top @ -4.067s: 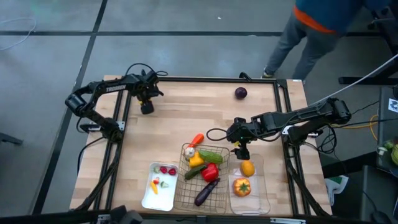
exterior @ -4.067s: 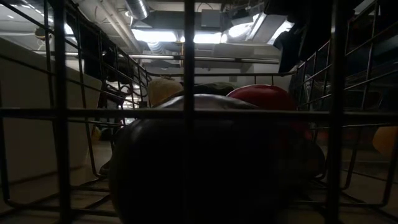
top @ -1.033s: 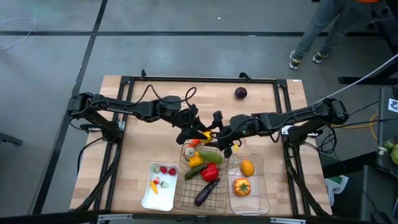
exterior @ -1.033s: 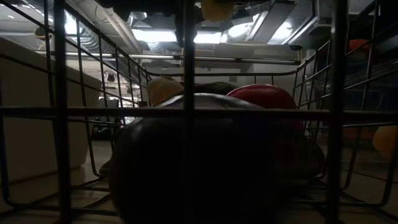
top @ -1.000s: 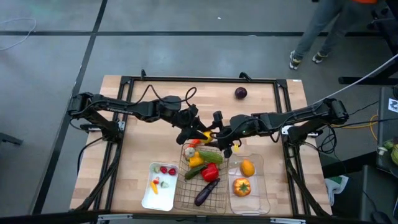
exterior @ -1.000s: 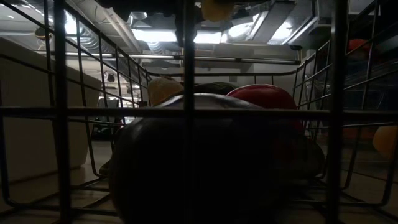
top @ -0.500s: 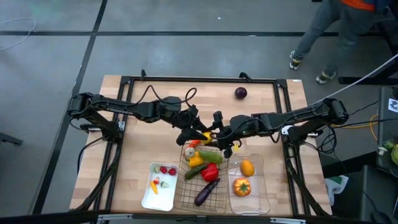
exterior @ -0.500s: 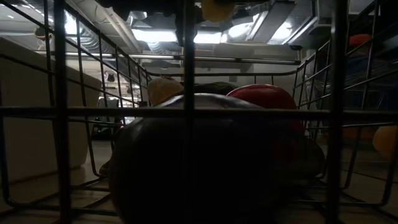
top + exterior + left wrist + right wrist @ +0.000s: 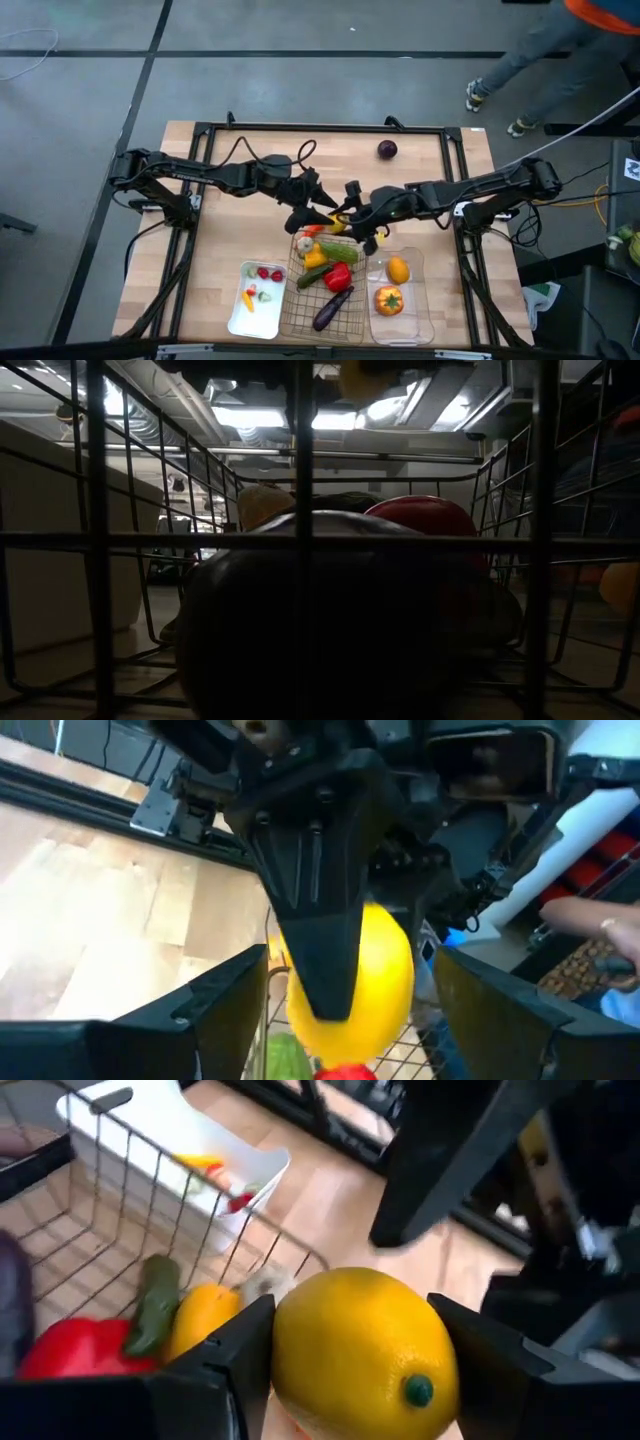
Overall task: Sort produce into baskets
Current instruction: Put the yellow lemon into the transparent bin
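Two tools meet over the far rim of the wire-mesh basket (image 9: 322, 285), and between them you have the yellow lemon (image 9: 362, 1352). Your right tool (image 9: 352, 222) has its fingers closed on the lemon's sides, as its wrist view shows. Your left tool (image 9: 322, 212) faces it from the other side with its fingers (image 9: 221, 1016) spread wide apart, the lemon just ahead of them and not gripped by them. Below the right tool, inside the basket, lie a red pepper (image 9: 75, 1348), a yellow pepper (image 9: 203, 1318) and a green cucumber (image 9: 152, 1302). Beside the basket on the left tool's side sits the deep white bin (image 9: 236, 307); on the right tool's side the clear plastic bin (image 9: 415, 320) holds an orange (image 9: 398, 270). Far behind both tools, a round purple item (image 9: 387, 150) rests alone on the counter (image 9: 230, 225).
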Controlling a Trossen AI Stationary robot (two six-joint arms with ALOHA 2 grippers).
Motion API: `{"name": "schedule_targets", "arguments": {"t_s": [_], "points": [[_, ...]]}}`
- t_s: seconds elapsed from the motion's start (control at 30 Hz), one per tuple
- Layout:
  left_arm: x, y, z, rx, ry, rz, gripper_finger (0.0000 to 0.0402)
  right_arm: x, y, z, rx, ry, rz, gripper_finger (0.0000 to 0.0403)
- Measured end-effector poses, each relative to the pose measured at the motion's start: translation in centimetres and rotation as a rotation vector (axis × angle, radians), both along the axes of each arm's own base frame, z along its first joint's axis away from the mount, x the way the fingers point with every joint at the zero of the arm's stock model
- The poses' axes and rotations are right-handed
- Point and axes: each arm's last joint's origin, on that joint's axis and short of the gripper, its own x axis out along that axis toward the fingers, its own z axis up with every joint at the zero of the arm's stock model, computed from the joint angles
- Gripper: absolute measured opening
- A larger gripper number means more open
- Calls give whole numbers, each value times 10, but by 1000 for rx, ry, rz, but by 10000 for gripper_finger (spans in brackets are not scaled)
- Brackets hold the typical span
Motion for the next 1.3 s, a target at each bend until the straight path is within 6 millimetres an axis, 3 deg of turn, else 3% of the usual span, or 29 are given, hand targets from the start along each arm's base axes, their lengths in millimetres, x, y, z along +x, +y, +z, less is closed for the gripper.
{"name": "schedule_targets", "arguments": {"t_s": [0.4,0.67,0.83,1.0,1.3], "points": [[-2,0,-5,68,34,-21,280,-49,28,8,242,238,-58,227],[-2,0,-5,66,34,-17,280,-74,58,-7,459,552,-112,227],[-2,0,-5,65,35,-16,280,-87,77,-18,489,695,-169,227],[-2,0,-5,68,34,-16,280,-84,94,-35,417,726,-194,227],[-2,0,-5,66,35,-15,280,-66,104,-71,278,759,-292,228]]}}
